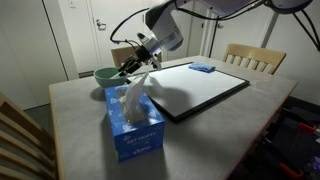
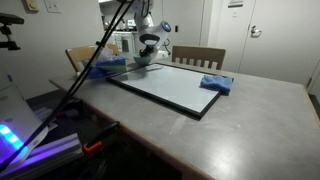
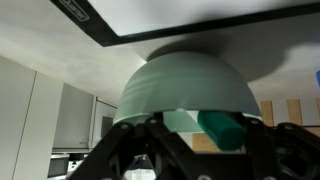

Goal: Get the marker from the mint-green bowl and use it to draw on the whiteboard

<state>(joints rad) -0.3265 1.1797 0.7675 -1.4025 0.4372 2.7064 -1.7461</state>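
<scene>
In the wrist view the mint-green bowl [image 3: 185, 85] fills the middle, and the whiteboard [image 3: 200, 15] with its black frame lies beyond it. The marker [image 3: 222, 128], dark green and seen end-on, sticks out of the bowl between my fingers. My gripper [image 3: 195, 135] is open around it. The marker sits close to one finger [image 3: 268, 140], with a gap to the opposite one. In an exterior view the gripper [image 1: 128, 66] dips into the bowl [image 1: 104, 73] beside the whiteboard [image 1: 195, 88]. The marker itself is hidden there.
A blue tissue box [image 1: 135, 125] stands in front of the bowl, near the table's edge. A blue cloth [image 1: 202, 68] lies on the whiteboard's far corner. Wooden chairs [image 1: 255, 58] stand behind the table.
</scene>
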